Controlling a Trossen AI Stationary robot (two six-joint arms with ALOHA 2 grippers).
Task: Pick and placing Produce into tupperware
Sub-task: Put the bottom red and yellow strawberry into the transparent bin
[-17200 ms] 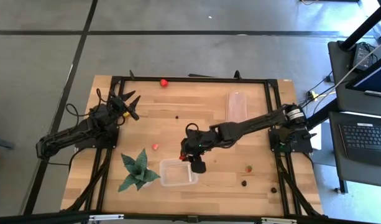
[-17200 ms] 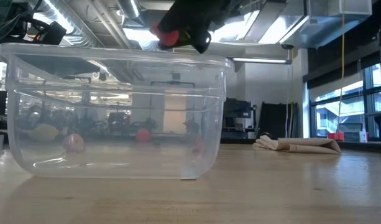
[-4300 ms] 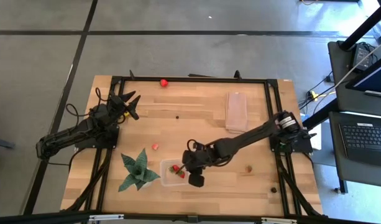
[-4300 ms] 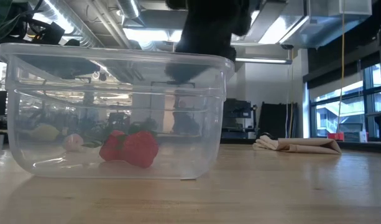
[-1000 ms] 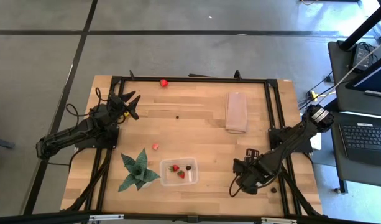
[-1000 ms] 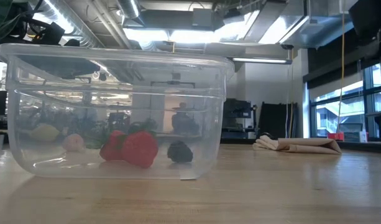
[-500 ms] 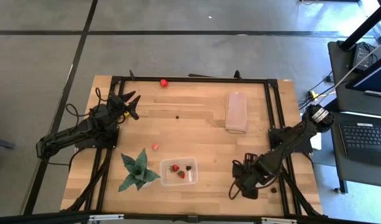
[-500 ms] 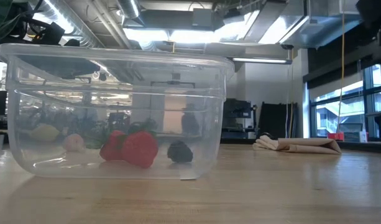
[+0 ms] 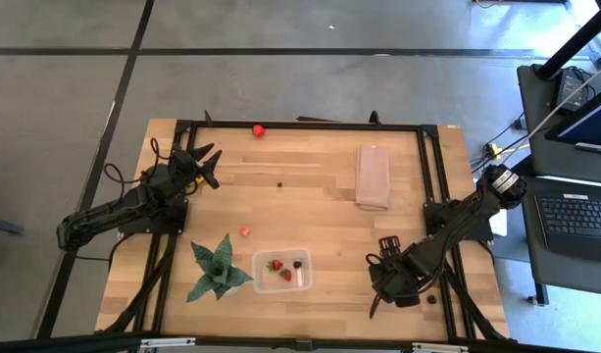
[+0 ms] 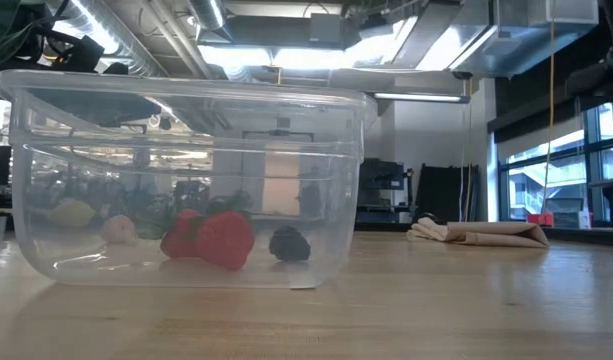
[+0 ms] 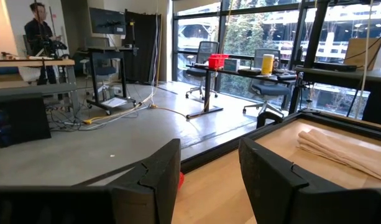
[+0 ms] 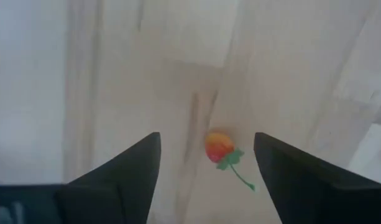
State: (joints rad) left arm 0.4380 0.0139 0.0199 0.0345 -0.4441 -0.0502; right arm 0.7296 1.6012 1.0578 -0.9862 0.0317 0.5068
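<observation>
The clear tupperware (image 9: 282, 272) stands near the table's near edge, beside the green plant. It holds two red strawberries (image 10: 211, 238) and a dark berry (image 10: 289, 243). My right gripper (image 9: 386, 277) is open above the near right part of the table, pointing down. In the right wrist view a small strawberry with a green stem (image 12: 219, 148) lies on the wood between the open fingers, which do not touch it. My left gripper (image 9: 204, 162) waits open at the far left. In the left wrist view (image 11: 206, 168) its fingers are apart.
Loose produce lies on the wood: a round red fruit (image 9: 258, 129) at the far edge, a tiny dark berry (image 9: 279, 182), a small strawberry (image 9: 245, 231) and a dark berry (image 9: 432, 298) near the right corner. A spiky green plant (image 9: 217, 270) and a folded beige cloth (image 9: 373, 176) are there too.
My right gripper has moved from over the tupperware to the near right and has turned. Its arm has left the top middle of the low view. The tupperware has not moved, but the fruits in it are new.
</observation>
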